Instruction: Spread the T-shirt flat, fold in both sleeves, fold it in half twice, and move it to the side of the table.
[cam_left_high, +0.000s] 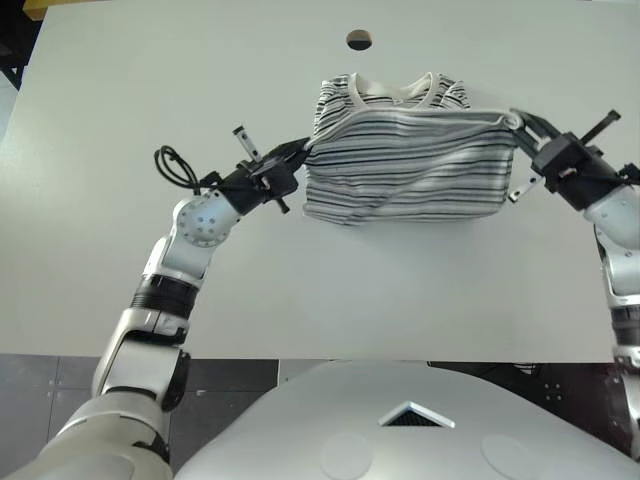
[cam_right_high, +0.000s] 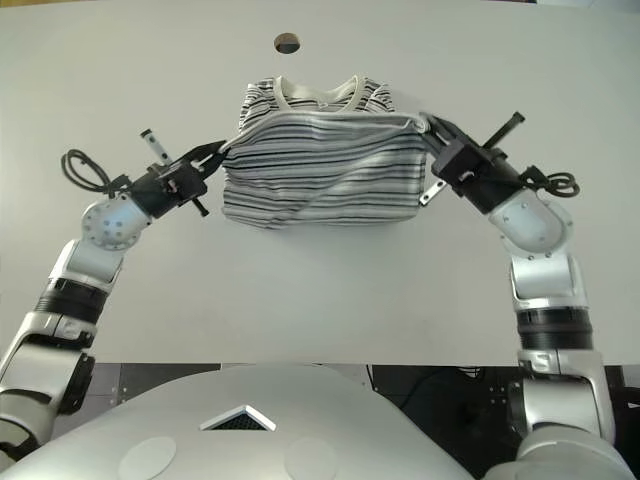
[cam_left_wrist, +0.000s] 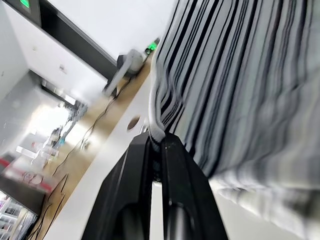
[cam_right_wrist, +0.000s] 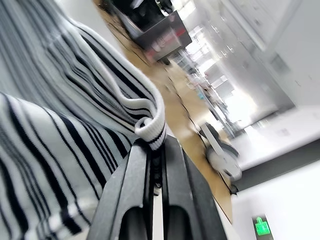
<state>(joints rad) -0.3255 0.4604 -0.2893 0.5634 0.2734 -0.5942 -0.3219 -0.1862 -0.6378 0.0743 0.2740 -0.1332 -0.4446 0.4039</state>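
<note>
Black-and-white striped T-shirt (cam_left_high: 405, 160) upper centre on white table (cam_left_high: 150, 90), left gripper (cam_left_high: 303, 149) and right gripper (cam_left_high: 518, 122) clenched on its hem, round dark hole (cam_left_high: 358, 40) above collar

A small round dark hole (cam_left_high: 359, 40) is sitting in the white worktop (cam_left_high: 120, 290) near its far edge. Dark tiled floor (cam_left_high: 240, 375) is showing below the near edge, and a strip of yellowish wood (cam_left_high: 40, 8) is peeking in at the far left corner. In the left wrist view, a wood-coloured floor (cam_left_wrist: 75, 165) is running off beyond the worktop with thin cables (cam_left_wrist: 100, 117) lying across it. A white machine (cam_left_wrist: 124, 67) is standing there, and a green sign (cam_left_wrist: 24, 3) is glowing high up. In the right wrist view, a dark cabinet (cam_right_wrist: 160, 30) is standing on similar flooring, and another green sign (cam_right_wrist: 261, 226) is glowing.
</note>
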